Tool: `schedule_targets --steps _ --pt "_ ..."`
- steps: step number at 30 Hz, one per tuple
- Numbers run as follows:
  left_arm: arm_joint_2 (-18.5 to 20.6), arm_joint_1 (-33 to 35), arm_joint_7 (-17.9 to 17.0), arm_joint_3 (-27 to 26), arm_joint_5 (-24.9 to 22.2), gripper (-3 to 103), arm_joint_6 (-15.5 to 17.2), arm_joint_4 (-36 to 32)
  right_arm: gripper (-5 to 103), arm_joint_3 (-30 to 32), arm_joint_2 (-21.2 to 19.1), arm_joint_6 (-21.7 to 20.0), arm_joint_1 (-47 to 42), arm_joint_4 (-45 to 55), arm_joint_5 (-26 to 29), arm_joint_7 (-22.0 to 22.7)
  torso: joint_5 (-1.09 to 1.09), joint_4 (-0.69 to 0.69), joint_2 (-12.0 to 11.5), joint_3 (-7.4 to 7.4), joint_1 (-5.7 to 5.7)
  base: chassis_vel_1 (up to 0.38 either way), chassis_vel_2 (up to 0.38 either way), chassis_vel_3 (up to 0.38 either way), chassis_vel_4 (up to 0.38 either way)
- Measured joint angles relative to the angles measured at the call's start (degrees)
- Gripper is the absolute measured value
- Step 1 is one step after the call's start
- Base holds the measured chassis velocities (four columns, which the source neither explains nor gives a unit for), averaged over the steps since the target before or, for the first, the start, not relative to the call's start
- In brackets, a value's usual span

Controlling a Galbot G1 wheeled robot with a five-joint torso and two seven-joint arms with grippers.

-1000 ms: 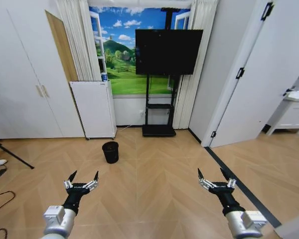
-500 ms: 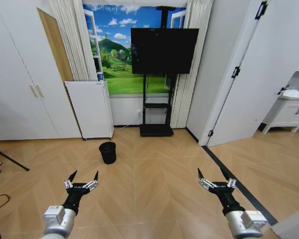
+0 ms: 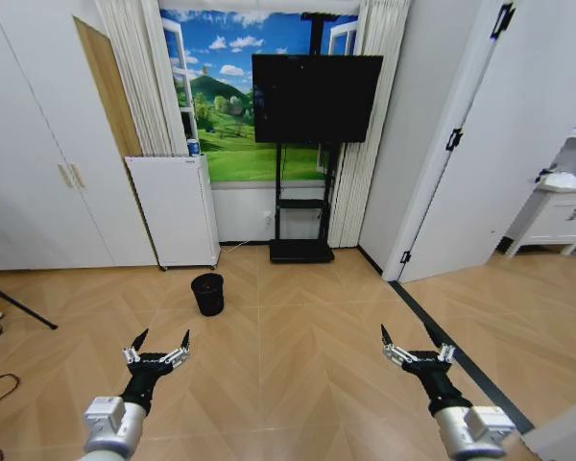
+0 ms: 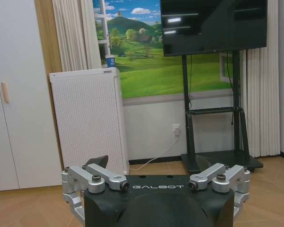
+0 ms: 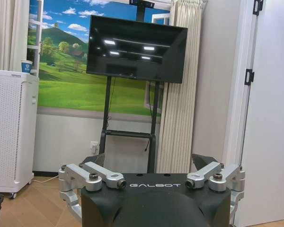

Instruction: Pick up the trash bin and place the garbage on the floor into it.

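I have the small round black mesh trash bin [image 3: 208, 294] standing upright on the tan herringbone wooden floor [image 3: 298, 355], just in front of the tall white perforated appliance [image 3: 173, 211] and well ahead of my left gripper [image 3: 158, 343], which hangs wide open and empty, slightly left of the bin's line. I judge this arm the nearer one, with bare floor between. Right of the bin, the black TV stand [image 3: 302, 206] is behind it; my right gripper [image 3: 411, 339] hangs wide open, farther off.
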Motion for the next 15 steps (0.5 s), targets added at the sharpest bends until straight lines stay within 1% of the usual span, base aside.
schedule_targets --steps 15 --pt "0.0 0.0 0.0 0.0 0.0 100 0.0 0.0 100 0.0 0.0 0.0 0.0 0.0 0.0 0.0 0.0 0.0 0.0 0.0 0.0 0.0 0.0 0.0 0.0"
